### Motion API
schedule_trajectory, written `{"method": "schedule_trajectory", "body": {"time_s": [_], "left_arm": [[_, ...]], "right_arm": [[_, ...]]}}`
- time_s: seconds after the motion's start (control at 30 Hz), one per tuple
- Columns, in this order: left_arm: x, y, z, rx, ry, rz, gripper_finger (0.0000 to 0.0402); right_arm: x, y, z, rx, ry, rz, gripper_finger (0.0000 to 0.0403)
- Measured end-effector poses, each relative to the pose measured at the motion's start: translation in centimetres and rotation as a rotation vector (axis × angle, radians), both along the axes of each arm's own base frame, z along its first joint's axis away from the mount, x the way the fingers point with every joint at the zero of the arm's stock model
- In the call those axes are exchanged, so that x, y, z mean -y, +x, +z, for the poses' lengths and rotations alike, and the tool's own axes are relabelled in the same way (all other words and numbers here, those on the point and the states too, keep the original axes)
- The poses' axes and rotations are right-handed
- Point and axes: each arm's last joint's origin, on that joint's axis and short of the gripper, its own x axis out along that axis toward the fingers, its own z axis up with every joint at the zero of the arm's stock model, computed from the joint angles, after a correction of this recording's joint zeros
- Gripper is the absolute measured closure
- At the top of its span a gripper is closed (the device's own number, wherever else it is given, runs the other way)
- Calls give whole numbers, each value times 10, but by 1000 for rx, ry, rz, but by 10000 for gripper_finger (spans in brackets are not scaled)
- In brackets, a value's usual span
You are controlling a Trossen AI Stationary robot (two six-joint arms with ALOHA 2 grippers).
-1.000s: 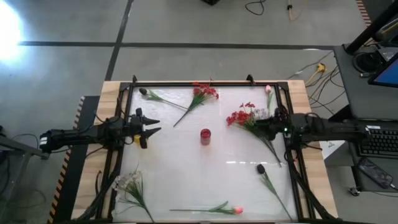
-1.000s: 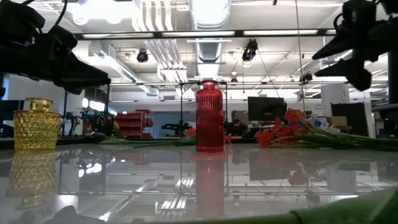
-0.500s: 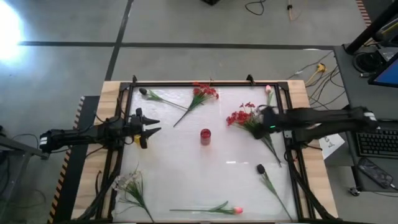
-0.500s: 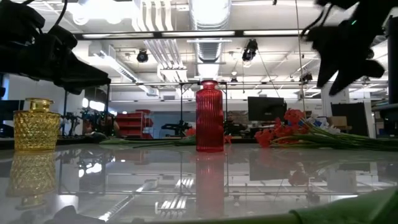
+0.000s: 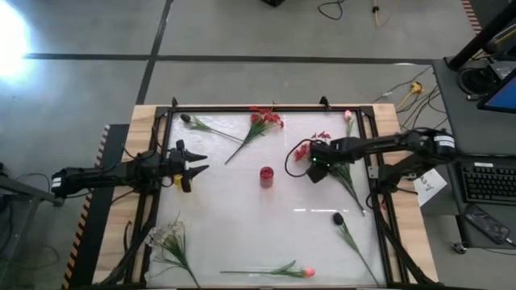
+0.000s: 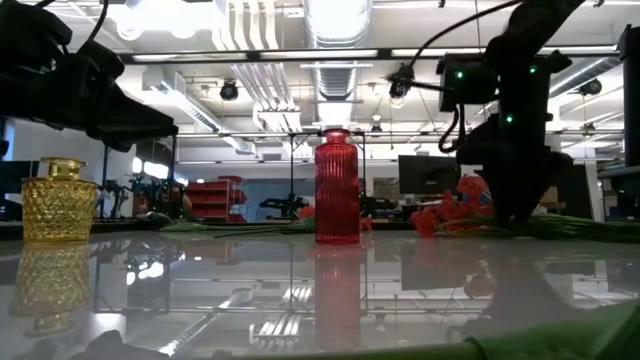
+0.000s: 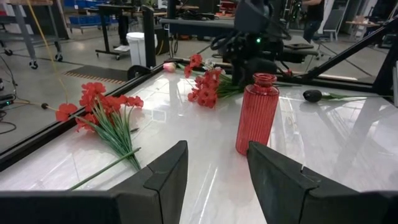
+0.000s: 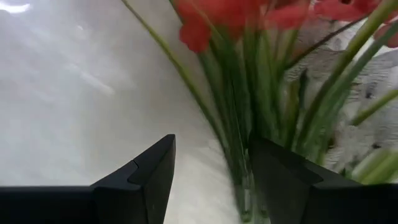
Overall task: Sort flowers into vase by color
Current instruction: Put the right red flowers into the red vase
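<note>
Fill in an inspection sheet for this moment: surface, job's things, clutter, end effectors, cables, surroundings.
Surface: white glossy table inside a black frame on a wooden base.
Job's things: red vase upright at centre; yellow vase upright beside the left arm; red spray at the far edge; second red spray under the right arm; white spray, pink flower and dark bud along the near side.
Clutter: nothing seen.
End effectors: left end effector open, empty, at the table's left edge; right end effector open, low over the second red spray's stems.
Cables: loose cables on the floor beyond the right corner.
Surroundings: keyboard on a desk at right.
</note>
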Motion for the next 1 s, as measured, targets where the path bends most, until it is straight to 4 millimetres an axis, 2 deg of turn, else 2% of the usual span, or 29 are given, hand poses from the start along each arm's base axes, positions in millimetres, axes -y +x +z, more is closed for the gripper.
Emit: {"method": "schedule_trajectory", "body": {"time_s": [0.2,0.43,0.57,0.7,0.77,0.87,1.0], "left_arm": [[0,0,0,0,0,0,247],[0,0,0,0,0,0,247],[0,0,0,0,0,0,247],[0,0,0,0,0,0,247],[0,0,0,0,0,0,247],[0,0,0,0,0,0,247],[0,0,0,0,0,0,247]], "right_arm": [[12,-1,-6,-30,11,-14,207],[13,0,-12,-44,46,-7,214],[13,0,-12,-35,48,-45,259],[14,3,-10,11,43,-63,341],[14,5,-5,30,42,-68,379],[17,12,14,105,22,-70,389],[21,23,51,240,-27,-83,392]]}}
